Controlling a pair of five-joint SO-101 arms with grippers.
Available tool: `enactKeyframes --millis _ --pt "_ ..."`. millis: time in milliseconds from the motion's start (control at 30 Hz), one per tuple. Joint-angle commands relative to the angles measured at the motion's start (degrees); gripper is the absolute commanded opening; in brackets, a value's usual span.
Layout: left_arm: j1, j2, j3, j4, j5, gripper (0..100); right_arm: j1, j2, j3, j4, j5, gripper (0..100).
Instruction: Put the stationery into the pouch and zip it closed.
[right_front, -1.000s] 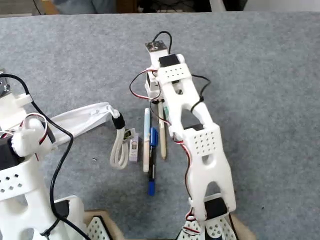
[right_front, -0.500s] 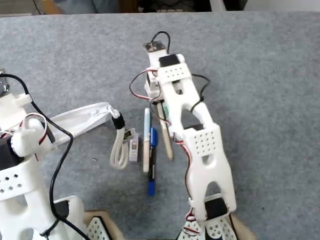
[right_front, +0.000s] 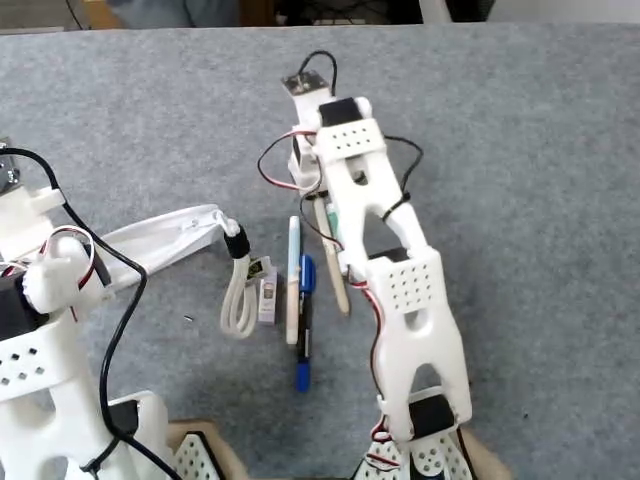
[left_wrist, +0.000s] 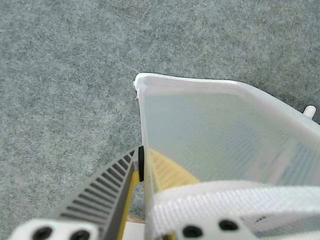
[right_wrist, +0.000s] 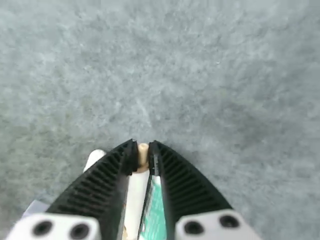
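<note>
Pinching a beige pencil (right_front: 338, 285) at one end, the right gripper (right_wrist: 142, 147) has its jaws nearly closed on it. The shaft trails back under that arm. Just beside it lie a white pen (right_front: 293, 280) and a blue pen (right_front: 305, 320). Well apart, the left gripper (left_wrist: 142, 167) is clamped on the mesh pouch (left_wrist: 210, 135).

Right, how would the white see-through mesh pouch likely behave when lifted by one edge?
Probably floppy: the white see-through mesh pouch is thin fabric, pinched at one edge by the left gripper. Likely light, since the gripper's yellow finger shows through its wall. Its open mouth may sag.
</note>
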Motion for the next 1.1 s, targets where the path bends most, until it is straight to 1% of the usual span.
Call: enactKeyframes --millis 0,200,333,433,700,1067 --pt "-0.4 2.29 0.13 -0.79 0.44 3 0.0 -5.32 -6.02 3.52 0.26 1.1" --pt "-0.4 2.29 0.13 -0.79 0.44 3 -0.18 -6.37 -15.87 9.41 0.26 1.1" --pt "-0.4 2.37 0.13 -0.79 0.44 3 -1.93 -8.13 -20.7 10.37 5.71 1.1" --pt "-0.4 2.37 0.13 -0.79 0.44 3 -3.69 -11.74 -21.23 10.37 7.38 1.1" --pt "-0.4 2.37 0.13 -0.79 0.44 3 -8.0 -23.34 -20.09 10.37 7.38 1.1" --pt "-0.31 2.37 0.13 -0.79 0.44 3 -8.35 -39.87 -20.35 10.11 7.38 1.1"
